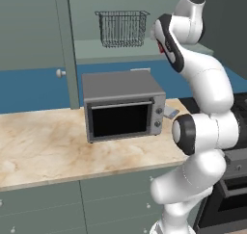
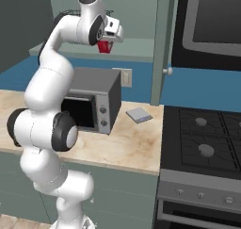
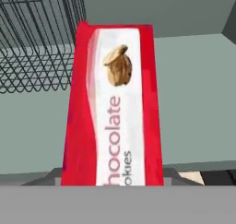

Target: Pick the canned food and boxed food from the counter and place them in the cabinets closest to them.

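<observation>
The boxed food [image 3: 115, 108] is a bright red box with a white panel reading "chocolate cookies". My gripper [image 2: 107, 40] is shut on it, high above the counter. In the right base view the red box [image 2: 104, 47] hangs just below the hand, level with the open grey-green cabinet's shelf [image 2: 136, 49]. From the left base view just a red sliver of the box [image 1: 159, 46] shows beside the wrist. In the hand view the box stands upright in front of the flat shelf [image 3: 193, 89]. The canned food is out of view.
A wire basket [image 1: 122, 28] sits on the shelf, left of the box. The open cabinet door [image 1: 67, 45] with its white knob [image 1: 61, 73] stands left of the grey toaster oven [image 1: 123, 108]. A flat grey pad [image 2: 139, 114] lies on the counter by the stove [image 2: 207, 134].
</observation>
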Robot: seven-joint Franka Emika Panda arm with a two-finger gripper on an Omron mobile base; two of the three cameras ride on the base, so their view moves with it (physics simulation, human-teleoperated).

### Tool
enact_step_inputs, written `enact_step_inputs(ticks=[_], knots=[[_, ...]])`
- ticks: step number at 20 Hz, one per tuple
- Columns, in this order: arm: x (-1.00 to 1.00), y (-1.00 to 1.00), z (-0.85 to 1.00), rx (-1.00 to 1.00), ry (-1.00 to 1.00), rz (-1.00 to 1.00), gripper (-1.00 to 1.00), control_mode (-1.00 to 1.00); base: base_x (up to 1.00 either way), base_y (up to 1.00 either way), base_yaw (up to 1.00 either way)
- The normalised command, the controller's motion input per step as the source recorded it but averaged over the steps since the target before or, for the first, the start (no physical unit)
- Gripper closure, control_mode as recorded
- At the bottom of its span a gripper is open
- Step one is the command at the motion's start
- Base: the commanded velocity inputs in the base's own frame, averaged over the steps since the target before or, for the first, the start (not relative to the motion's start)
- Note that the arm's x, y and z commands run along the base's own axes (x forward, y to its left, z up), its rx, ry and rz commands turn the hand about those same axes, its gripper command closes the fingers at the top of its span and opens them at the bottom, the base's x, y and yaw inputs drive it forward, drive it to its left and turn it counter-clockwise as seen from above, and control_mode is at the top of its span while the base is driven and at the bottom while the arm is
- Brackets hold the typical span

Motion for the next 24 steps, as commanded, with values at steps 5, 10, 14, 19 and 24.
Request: enact_step_inputs(ticks=[5, 10, 14, 19, 24], knots=[[0.65, -0.13, -0.02, -0.02, 0.00, 0.00, 1.00, -1.00, 0.00, 0.00, 0.00], [0.70, -0.08, 0.00, -0.01, 0.01, 0.00, 1.00, -1.00, 0.00, 0.00, 0.00], [0.47, 0.00, 0.00, -0.01, 0.04, 0.00, -1.00, -1.00, 0.00, 0.00, 0.00], [-0.05, -0.02, 0.04, -0.01, 0.09, 0.00, -1.00, -1.00, 0.00, 0.00, 0.00], [-0.30, -0.02, 0.07, -0.01, 0.09, 0.01, -1.00, -1.00, 0.00, 0.00, 0.00]])
